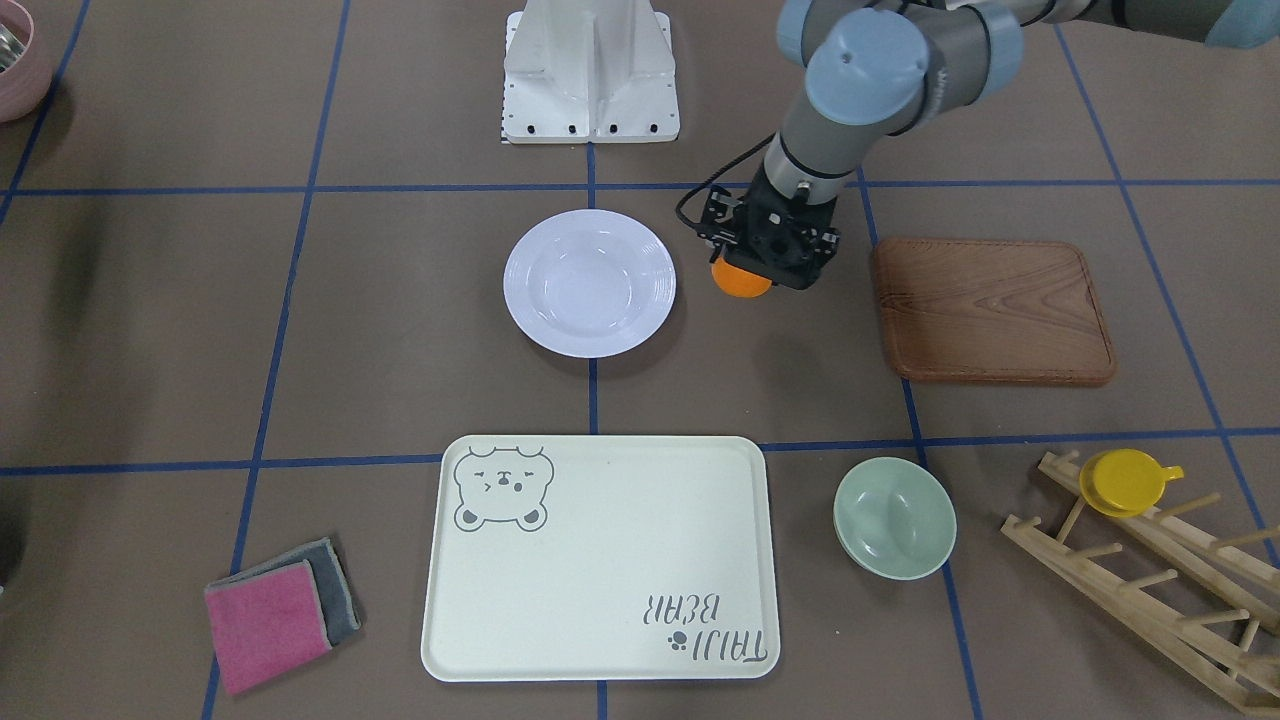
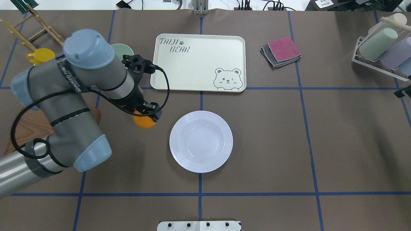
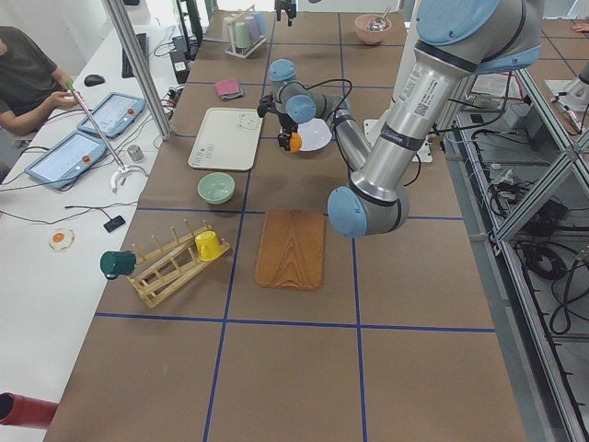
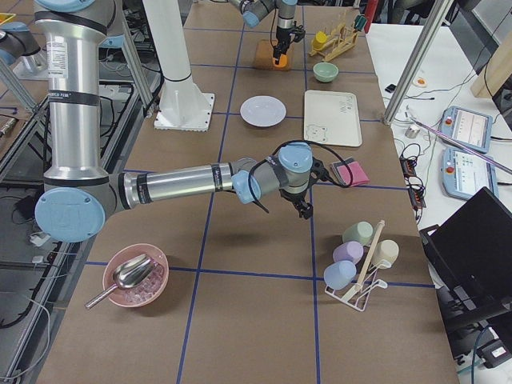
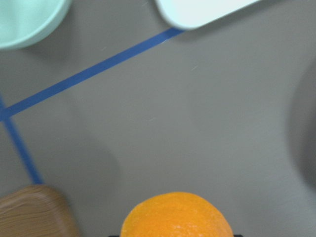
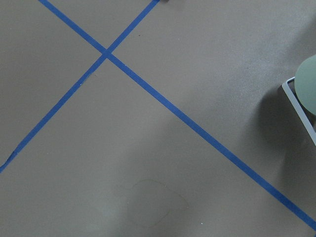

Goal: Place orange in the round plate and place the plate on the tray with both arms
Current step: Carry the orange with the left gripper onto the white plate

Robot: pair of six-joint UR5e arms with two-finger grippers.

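My left gripper [image 1: 748,268] is shut on the orange [image 1: 738,282], which it holds a little above the table. In the overhead view the orange [image 2: 144,123] hangs just left of the white round plate [image 2: 201,141], apart from its rim. The plate [image 1: 590,283] is empty. The cream tray [image 2: 199,64] with the bear drawing lies beyond the plate and carries nothing. The left wrist view shows the orange [image 5: 177,217] at its bottom edge. My right gripper [image 4: 306,210] hovers over bare table near the cup rack; it is open.
A brown wooden board [image 1: 993,308] lies beside the left arm. A pale green bowl [image 1: 893,517] and a wooden peg rack [image 1: 1150,580] with a yellow cup [image 1: 1125,482] stand near the tray. Folded cloths [image 2: 281,51], a cup rack [image 2: 382,53] and a pink bowl [image 4: 134,276] are on the right side.
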